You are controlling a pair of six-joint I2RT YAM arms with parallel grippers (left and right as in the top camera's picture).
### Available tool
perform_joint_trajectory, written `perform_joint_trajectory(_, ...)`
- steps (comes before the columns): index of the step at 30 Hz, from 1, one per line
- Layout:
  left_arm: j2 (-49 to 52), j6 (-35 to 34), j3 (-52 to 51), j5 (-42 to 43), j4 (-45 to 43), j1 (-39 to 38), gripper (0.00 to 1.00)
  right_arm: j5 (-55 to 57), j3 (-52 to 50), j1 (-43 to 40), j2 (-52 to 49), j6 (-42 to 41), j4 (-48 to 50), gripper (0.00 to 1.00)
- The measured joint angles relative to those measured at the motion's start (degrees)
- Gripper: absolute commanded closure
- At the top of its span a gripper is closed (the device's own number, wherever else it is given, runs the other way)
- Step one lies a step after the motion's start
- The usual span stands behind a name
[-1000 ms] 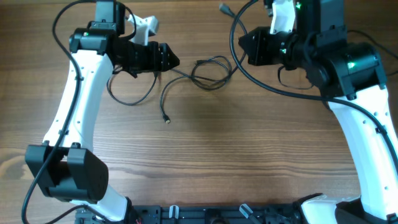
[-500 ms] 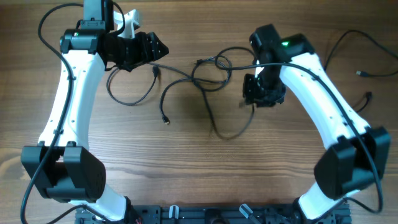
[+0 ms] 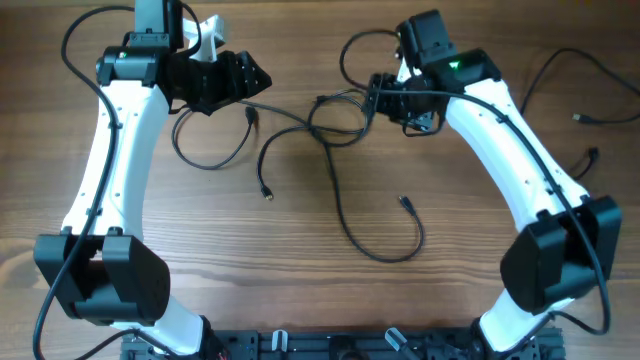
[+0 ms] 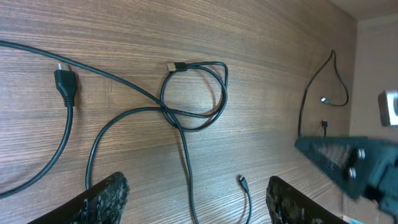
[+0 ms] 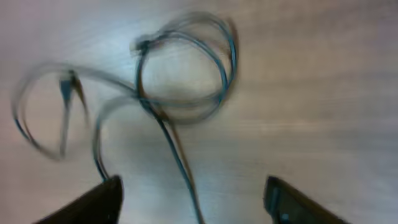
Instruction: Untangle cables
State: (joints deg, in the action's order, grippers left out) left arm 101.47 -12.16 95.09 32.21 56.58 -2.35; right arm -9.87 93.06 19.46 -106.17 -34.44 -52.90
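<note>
The right wrist view is blurred, yet the right gripper shows fingers spread, clasping nothing. The left gripper gapes empty too. On the table, thin black cables cross in a loose loop between both grippers. One strand curls nearer, its plug lying free.

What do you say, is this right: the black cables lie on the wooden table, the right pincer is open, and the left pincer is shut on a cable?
Not quite: the left pincer is open too, gripping nothing, as the left wrist view shows. The cables do lie on the wooden table, and the right pincer is open.
</note>
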Motion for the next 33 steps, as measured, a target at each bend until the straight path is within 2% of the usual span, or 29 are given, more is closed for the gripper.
perform_joint_trajectory(4,0.0,-0.2,0.0,0.0,0.0,0.0,0.26,1.0,-0.3,0.5,-6.8,-8.5,5.0,0.36)
perform_joint_trajectory(12,0.0,-0.2,0.0,0.0,0.0,0.0,0.26,1.0,-1.8,1.3,-16.8,-12.7,9.1,0.43)
perform_joint_trajectory(16,0.0,-0.2,0.0,0.0,0.0,0.0,0.26,1.2,-1.7,1.9,-19.3,-14.0,11.9,0.52)
perform_joint_trajectory(17,0.0,-0.2,0.0,0.0,0.0,0.0,0.26,1.9,-1.7,1.9,-19.5,-14.4,13.2,0.59)
perform_joint_trajectory(18,0.0,-0.2,0.0,0.0,0.2,0.0,0.26,2.2,-1.7,1.9,-19.5,-14.4,13.2,0.62)
perform_joint_trajectory(23,0.0,-0.2,0.0,-0.2,1.1,0.0,0.26,8.5,-1.7,3.2,-19.7,-10.7,14.1,0.68)
perform_joint_trajectory(29,0.0,-0.2,0.0,-0.2,1.3,0.0,0.26,13.6,-1.7,4.1,-20.0,1.6,14.4,0.69)
perform_joint_trajectory(33,0.0,-0.2,0.0,-0.2,1.3,0.0,0.26,14.2,-1.7,4.1,-20.0,3.1,13.1,0.78)
